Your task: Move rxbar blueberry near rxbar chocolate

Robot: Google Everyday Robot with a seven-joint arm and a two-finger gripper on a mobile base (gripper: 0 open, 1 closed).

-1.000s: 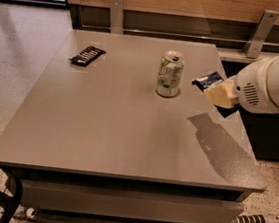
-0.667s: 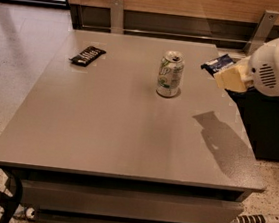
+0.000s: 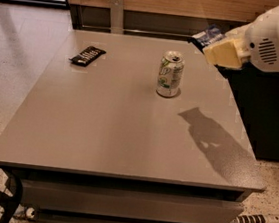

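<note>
Lifted higher, claw (image 3: pixel 213 43) clamped on rxbar blueberry (image 3: pixel 206 36), above table's (image 3: pixel 127 132) far right edge

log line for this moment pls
phase: carry | tool: shut on rxbar blueberry, raised over far right edge of table | rxbar chocolate: far left on table | can: upright between them | placed near: not yet

I am viewing a flat grey rectangular table (image 3: pixel 101 134). Lying directly on it are the black rxbar chocolate (image 3: pixel 87 56), flat near the far left corner, and a white-and-green drink can (image 3: pixel 170 74), standing upright right of centre. The gripper (image 3: pixel 212 44) is hovering above the far right edge, clamping the dark blue rxbar blueberry (image 3: pixel 206 36).
</note>
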